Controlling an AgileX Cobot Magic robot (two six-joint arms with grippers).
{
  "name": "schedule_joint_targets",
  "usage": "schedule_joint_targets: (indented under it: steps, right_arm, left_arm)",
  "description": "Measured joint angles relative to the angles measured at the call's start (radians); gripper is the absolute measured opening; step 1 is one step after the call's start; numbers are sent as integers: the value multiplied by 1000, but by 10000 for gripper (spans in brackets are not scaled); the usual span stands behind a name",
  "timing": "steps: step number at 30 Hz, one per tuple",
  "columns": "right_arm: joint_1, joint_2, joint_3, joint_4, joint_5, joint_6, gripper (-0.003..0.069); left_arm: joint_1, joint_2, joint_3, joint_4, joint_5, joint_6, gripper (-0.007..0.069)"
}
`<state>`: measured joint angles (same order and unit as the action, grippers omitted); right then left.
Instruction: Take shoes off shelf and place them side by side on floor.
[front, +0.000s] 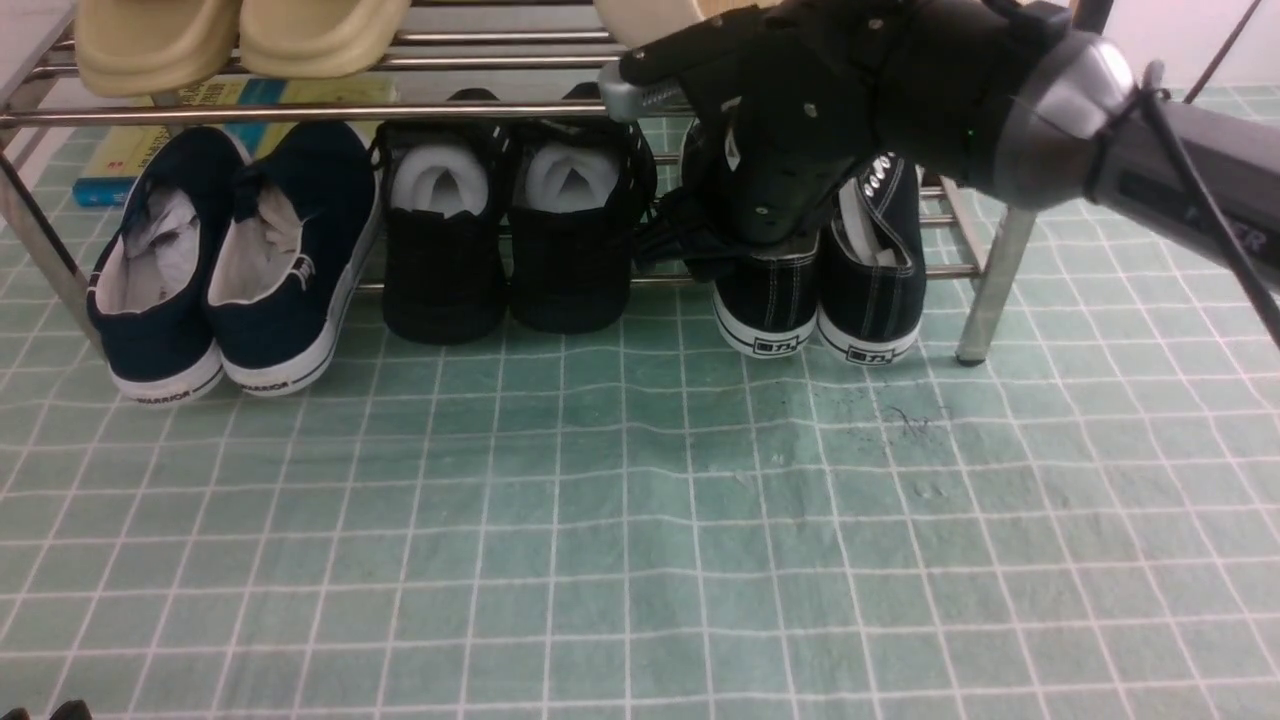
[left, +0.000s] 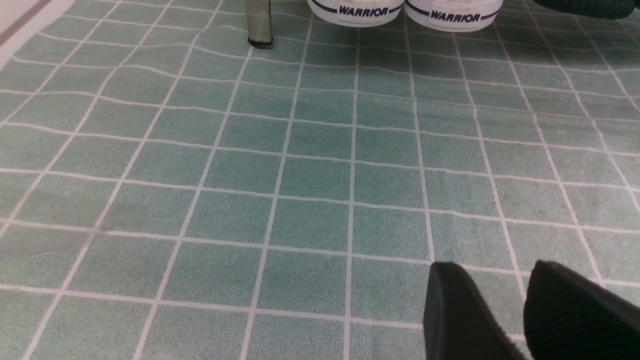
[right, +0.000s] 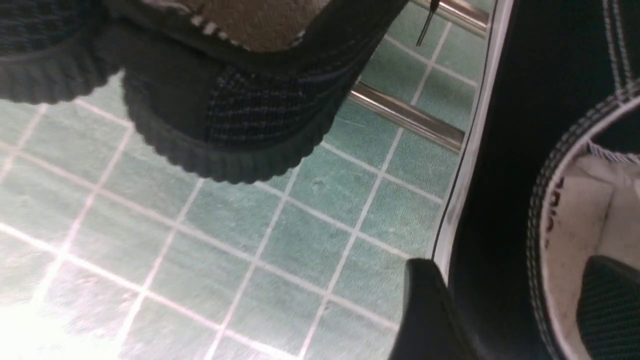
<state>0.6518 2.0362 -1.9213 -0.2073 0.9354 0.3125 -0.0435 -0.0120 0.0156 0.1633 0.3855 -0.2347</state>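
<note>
The shoes, black canvas sneakers with white soles, stand heel-out on the lower tier of the chrome shelf (front: 300, 112) at its right end: the left one (front: 765, 300) and the right one (front: 872, 290). My right gripper (front: 760, 215) reaches down into the left sneaker. In the right wrist view it (right: 515, 280) stands open astride that sneaker's side wall (right: 505, 150), with one finger (right: 430, 320) outside by the sole and the other inside over the pale lining. My left gripper (left: 505, 285) hovers open over the green grid floor (front: 640, 520), holding nothing.
Navy slip-ons (front: 230, 260) and all-black shoes stuffed with paper (front: 510, 230) fill the lower tier to the left. Beige slippers (front: 240, 35) sit on the top tier, with a book (front: 130, 150) behind. A shelf leg (front: 985, 290) stands just right of the sneakers.
</note>
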Motion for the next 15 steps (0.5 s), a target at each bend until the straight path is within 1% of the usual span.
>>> schedule_joint_targets:
  steps: [8, 13, 14, 15]
  right_arm:
    - [0, -61, 0, 48, 57, -8, 412]
    - [0, -108, 0, 119, 116, -57, 412]
    - [1, -129, 0, 151, 145, -85, 412]
    - [8, -141, 0, 158, 166, -97, 412]
  left_arm:
    - [0, 0, 0, 0, 0, 0, 239]
    - [0, 0, 0, 0, 0, 0, 239]
    - [0, 0, 0, 0, 0, 0, 239]
    - [0, 0, 0, 0, 0, 0, 239]
